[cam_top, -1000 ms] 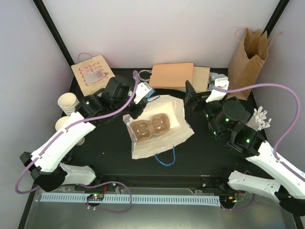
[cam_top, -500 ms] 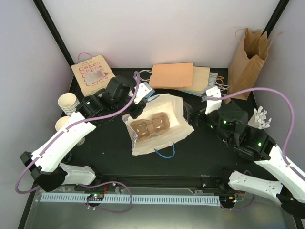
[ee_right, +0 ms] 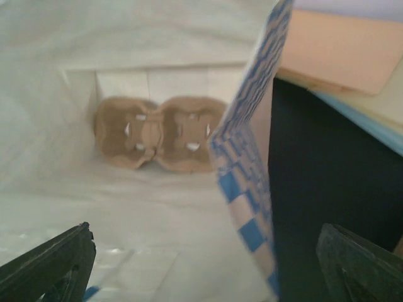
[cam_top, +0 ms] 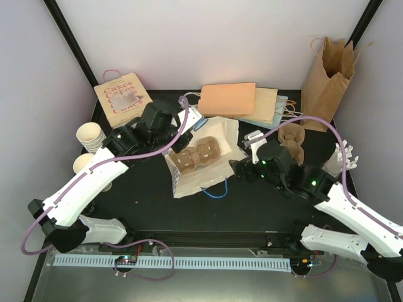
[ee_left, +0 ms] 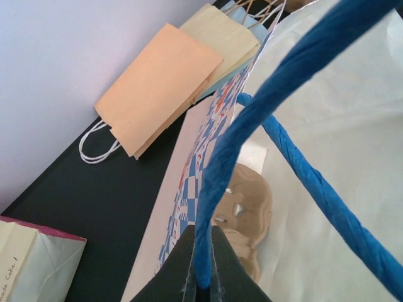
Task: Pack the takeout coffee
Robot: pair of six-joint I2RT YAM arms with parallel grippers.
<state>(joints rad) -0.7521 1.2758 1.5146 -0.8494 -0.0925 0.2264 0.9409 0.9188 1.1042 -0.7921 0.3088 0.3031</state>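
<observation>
Here, white bag (cam_top: 189,184), carrier (cam_top: 201,154) inside, cups (cam_top: 90,134) apart

Printed in pink script on the front of the brown paper gift bag (cam_top: 123,99), propped against the back-left wall in the top external view: "Cakes", repeated in stacked rows. Top row fully legible; middle rows covered by a pale blur, letters only partly recoverable. Dark handwritten-style lettering on the cream bag panel (ee_left: 22,267) at the lower-left corner of the left wrist view: "ade Cake !", beginning cut off by the frame edge. Red and blue print on the outer face of the white paper bag (ee_left: 217,113): seen too obliquely for reading.
</observation>
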